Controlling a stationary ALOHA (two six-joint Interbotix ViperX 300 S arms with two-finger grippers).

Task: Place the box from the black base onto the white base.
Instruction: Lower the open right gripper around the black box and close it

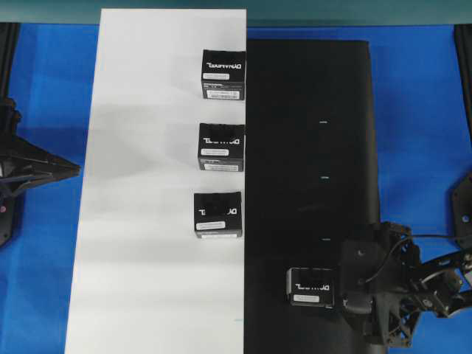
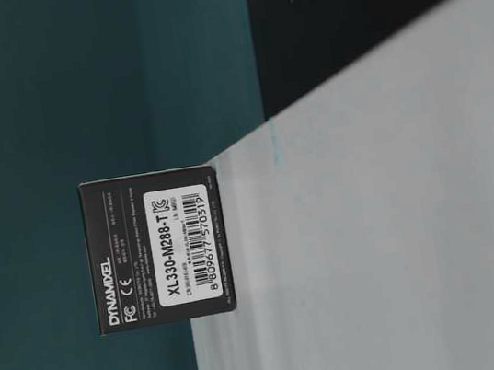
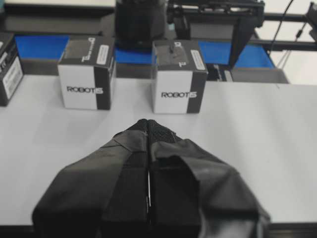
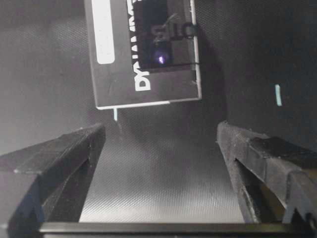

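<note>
Three look-alike cartons sit on the white base point(image 1: 147, 221); the box point(image 1: 311, 287) remains on the black base point(image 1: 310, 147), right hand point(image 1: 345, 295) spread wide, ungrasped beside it (left hand point(image 3: 148, 130) clenched, empty).

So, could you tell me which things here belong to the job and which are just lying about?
Job:
- box on the black base
- white base
- right gripper, open

Lying about:
- three look-alike boxes already on the white base
- left gripper, shut
</note>
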